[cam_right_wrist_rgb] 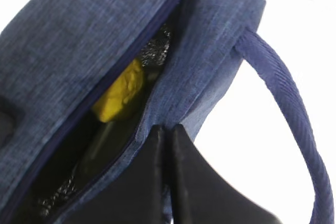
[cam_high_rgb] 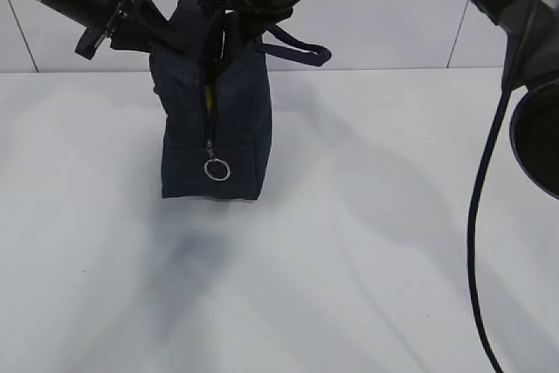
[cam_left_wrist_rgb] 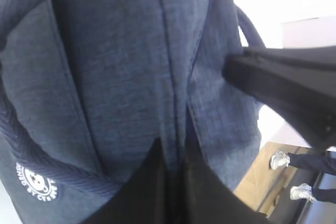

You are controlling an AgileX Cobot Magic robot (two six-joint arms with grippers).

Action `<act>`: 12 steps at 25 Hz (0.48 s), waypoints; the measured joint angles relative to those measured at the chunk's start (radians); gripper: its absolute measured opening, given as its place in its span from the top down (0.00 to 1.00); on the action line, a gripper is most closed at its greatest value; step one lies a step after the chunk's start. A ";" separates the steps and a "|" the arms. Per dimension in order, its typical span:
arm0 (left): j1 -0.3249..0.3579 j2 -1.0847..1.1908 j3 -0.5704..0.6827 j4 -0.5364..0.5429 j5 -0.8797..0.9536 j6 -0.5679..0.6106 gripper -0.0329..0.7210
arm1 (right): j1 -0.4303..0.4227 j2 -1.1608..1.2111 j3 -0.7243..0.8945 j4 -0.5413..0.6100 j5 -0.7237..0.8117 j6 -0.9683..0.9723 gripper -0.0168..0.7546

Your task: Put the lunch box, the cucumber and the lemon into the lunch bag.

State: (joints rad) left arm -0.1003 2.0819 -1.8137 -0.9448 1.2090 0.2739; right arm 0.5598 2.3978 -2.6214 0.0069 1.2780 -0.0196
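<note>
Both end effectors, left [cam_left_wrist_rgb: 173,182] and right [cam_right_wrist_rgb: 168,177], clenched on lunch bag [cam_high_rgb: 240,120] fabric.

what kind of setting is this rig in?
Probably a lab or test bay: plain white table, white panelled wall behind it, and someone in sneakers standing on wood flooring beside the setup.

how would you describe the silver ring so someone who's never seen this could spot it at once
Above the white table hangs one dark navy lunch bag, upright. Follow the zipper down the bag's near end to where it stops. There hangs the silver ring, the only shiny metal piece on the dark fabric.
</note>
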 joint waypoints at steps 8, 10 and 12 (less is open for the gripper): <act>-0.009 0.000 0.000 -0.047 0.000 -0.002 0.95 | -0.002 -0.073 0.100 -0.078 0.000 0.033 0.97; -0.014 0.000 0.000 -0.048 0.000 -0.002 0.95 | -0.002 -0.104 0.154 -0.110 0.000 0.048 0.97; -0.023 0.000 0.000 -0.052 0.000 -0.002 0.95 | -0.002 -0.139 0.210 -0.133 0.000 0.063 0.97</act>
State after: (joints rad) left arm -0.1232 2.0819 -1.8137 -0.9966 1.2090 0.2717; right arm 0.5580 2.2593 -2.4118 -0.1258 1.2780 0.0431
